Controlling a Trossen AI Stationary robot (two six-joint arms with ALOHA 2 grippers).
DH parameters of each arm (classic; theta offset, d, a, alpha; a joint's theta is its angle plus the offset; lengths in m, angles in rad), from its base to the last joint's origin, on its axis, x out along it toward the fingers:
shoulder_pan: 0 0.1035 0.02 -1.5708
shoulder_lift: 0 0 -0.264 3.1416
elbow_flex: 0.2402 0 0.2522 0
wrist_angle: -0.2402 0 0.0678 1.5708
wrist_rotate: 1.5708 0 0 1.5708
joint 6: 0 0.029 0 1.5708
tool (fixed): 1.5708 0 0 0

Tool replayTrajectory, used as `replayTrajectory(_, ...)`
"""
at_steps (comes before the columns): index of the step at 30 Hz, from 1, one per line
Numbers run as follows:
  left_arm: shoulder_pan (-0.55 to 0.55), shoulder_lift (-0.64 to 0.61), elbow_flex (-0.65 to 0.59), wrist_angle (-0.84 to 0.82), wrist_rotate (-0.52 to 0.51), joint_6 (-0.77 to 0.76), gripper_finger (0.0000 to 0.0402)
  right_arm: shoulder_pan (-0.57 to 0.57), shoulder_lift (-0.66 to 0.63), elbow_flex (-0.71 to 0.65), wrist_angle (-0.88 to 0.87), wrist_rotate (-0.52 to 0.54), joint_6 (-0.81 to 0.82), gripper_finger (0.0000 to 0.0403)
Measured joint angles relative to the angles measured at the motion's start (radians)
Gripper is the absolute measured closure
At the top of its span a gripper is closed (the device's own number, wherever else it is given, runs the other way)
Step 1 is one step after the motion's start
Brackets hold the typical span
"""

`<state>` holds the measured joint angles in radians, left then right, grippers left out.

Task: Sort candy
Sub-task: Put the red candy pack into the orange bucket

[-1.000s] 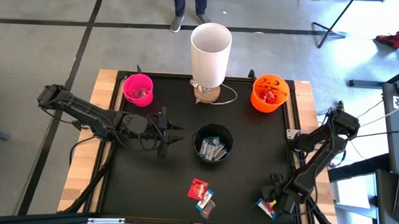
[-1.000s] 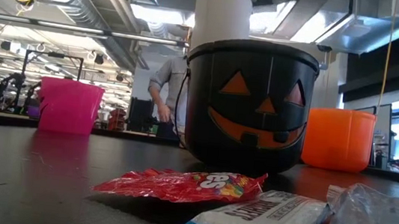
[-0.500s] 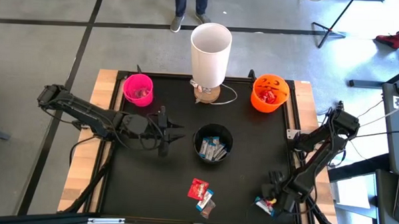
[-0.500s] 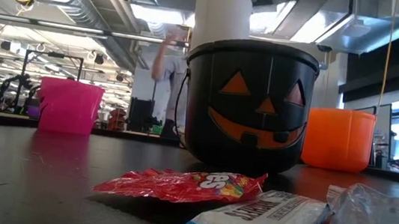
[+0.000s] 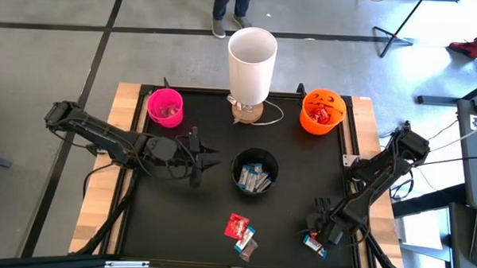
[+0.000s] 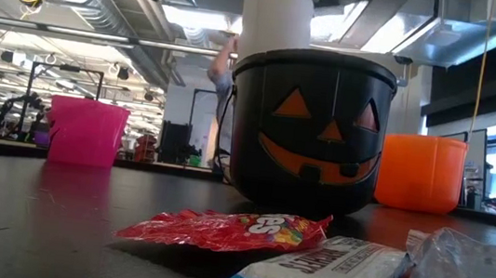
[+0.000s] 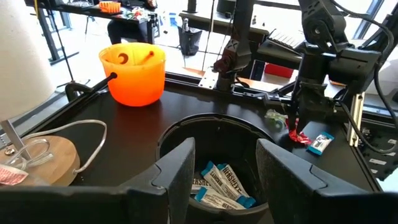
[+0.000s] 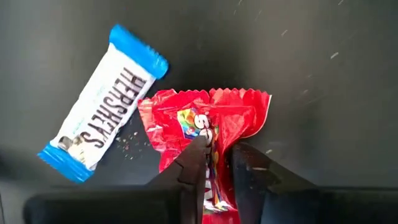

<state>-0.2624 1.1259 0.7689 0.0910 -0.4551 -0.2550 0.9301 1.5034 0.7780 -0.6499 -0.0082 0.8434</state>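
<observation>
The right gripper (image 8: 214, 163) pinches a red candy packet (image 8: 208, 127) near the table's front-right edge; a blue-and-white bar (image 8: 102, 102) lies just beside. The left gripper (image 7: 217, 171), fingers apart, faces the black bucket (image 7: 186, 127).

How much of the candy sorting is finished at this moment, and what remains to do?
Done: blue-and-white bars lie in the black bucket, red packets in the orange bucket, something in the pink cup. In hand: the right gripper pinches a red packet, beside a blue-and-white bar. Left: that bar and three sweets at the front edge. The left gripper waits, open, beside the black bucket.
</observation>
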Motion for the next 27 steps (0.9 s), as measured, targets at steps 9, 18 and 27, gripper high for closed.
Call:
replayTrajectory(9, 0.0, 0.0, 0.0, 0.0, 0.0, 0.0, 0.0239, -0.077, -0.188, 0.0, -0.037, 0.119, -0.083, 0.0344)
replayTrajectory(18, 0.0, 0.0, 0.0, 0.0, -0.001, 0.0, 0.0239, -0.171, -0.413, 0.0, -0.144, 0.365, -0.13, 0.0344)
replayTrajectory(27, 0.0, 0.0, 0.0, -0.001, -0.004, 0.002, 0.0239, -0.232, -0.42, -0.037, 0.012, 0.305, -0.261, 0.0327)
